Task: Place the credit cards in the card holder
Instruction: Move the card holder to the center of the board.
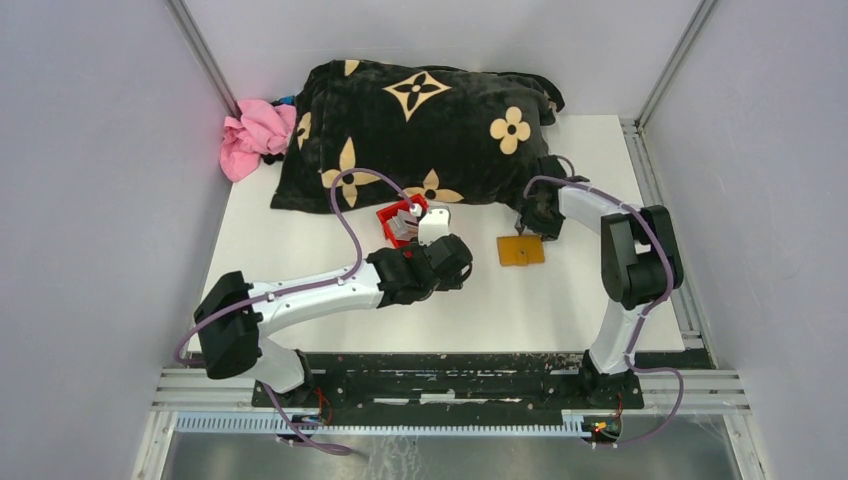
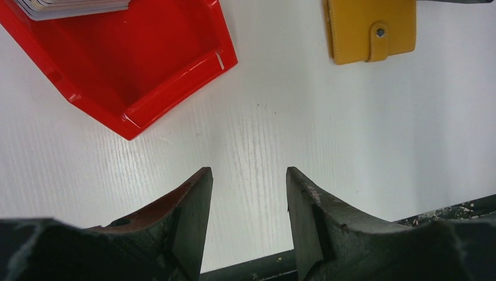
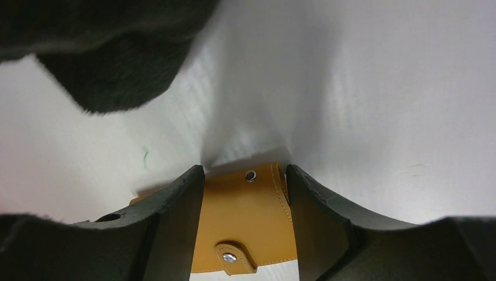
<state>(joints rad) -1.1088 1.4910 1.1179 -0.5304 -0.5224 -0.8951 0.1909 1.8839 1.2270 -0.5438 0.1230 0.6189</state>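
Observation:
The credit cards (image 2: 70,7) lie as a grey-white stack in a red bin (image 2: 146,64), also visible from above as cards (image 1: 403,228) in the bin (image 1: 395,215). The tan card holder (image 1: 521,250) lies folded flat on the white table with its snap strap fastened. My left gripper (image 2: 250,171) hovers open over bare table, nearer to me than the bin and the card holder (image 2: 371,29), with nothing between its fingers. My right gripper (image 3: 244,168) is open just above the card holder (image 3: 245,222), its jaws straddling the far part of it; from above the right gripper (image 1: 528,228) sits at the holder's far edge.
A large black pillow with beige flowers (image 1: 420,130) lies across the back of the table, its fuzzy edge (image 3: 111,52) close to my right gripper. A pink cloth (image 1: 255,135) is bunched at the back left. The table's front edge (image 2: 456,208) is near my left gripper.

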